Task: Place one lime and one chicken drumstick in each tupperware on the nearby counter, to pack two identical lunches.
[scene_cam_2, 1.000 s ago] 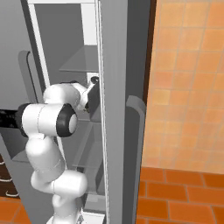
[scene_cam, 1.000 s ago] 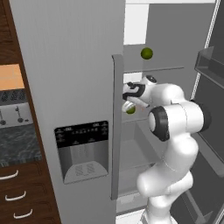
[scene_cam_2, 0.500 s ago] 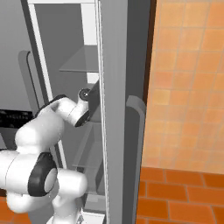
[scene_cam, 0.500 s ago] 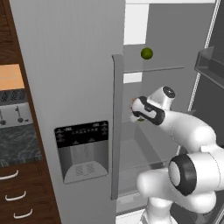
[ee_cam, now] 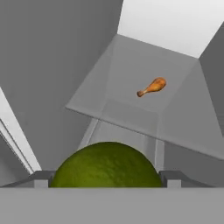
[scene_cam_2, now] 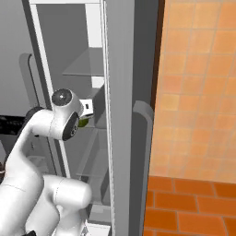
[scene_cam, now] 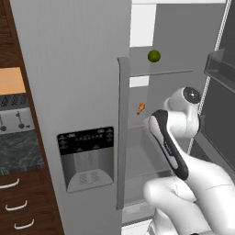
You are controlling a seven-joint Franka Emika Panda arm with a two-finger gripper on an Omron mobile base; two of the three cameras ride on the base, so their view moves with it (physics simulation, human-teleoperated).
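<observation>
Drawn back from the fridge (scene_cam: 78,69) shelf, the arm has folded at the elbow. Its pincer (ee_cam: 107,177) stands wide around a lime (ee_cam: 107,166), apparently gripped for packing; a chicken drumstick (ee_cam: 152,87) lies at one o'clock on the shelf (ee_cam: 127,105).

round dark-green lime (ee_cam: 107,165) sits low and close, between the two small dark finger tips (ee_cam: 40,178) of the gripper (ee_cam: 107,180). beyond it, a small orange-brown chicken drumstick (ee_cam: 152,87) lies on a translucent grey glass shelf (ee_cam: 109,109); plain grey walls around.
</observation>
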